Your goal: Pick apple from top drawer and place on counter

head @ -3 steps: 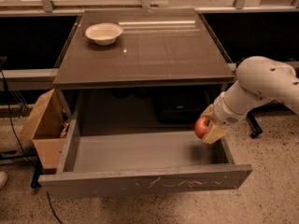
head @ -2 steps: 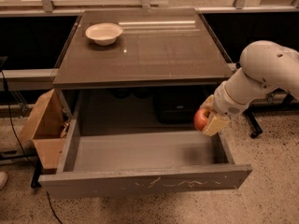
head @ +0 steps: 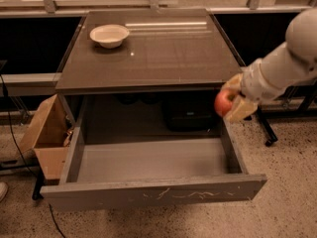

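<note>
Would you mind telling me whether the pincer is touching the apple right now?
Touching. The camera view shows the pincer, just off the counter's front right corner above the top drawer, with its beige fingers clasping the apple on both sides.

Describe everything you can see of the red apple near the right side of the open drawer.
The small round red apple looks smooth and glossy; no stem shows. It hangs in the air, pinched between the pale tan fingers of the robot's gripper, which is shut on it. It is over the right wall of the open grey top drawer, near the front right corner of the dark glossy counter. Only the gripper touches it.
</note>
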Robot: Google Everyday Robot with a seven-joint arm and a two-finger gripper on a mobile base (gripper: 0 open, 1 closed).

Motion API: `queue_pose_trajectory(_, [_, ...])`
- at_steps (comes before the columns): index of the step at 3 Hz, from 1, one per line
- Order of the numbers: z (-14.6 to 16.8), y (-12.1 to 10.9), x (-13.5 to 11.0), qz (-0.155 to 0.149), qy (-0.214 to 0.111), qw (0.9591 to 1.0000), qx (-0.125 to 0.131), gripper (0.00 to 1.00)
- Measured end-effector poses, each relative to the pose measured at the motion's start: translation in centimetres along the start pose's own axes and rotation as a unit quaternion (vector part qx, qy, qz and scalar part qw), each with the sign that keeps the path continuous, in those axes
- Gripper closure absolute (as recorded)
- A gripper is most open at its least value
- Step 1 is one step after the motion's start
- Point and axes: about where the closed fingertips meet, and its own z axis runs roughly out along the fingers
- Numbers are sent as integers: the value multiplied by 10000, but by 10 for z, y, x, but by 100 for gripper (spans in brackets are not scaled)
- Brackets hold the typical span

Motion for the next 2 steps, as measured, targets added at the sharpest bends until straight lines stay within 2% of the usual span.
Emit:
queue_pose_trajectory(1, [-65,-32,-22,-363,-89,9970,682,100])
queue_pose_trajectory(2, [-64,-35,-27,-441,-116,9966,690,100])
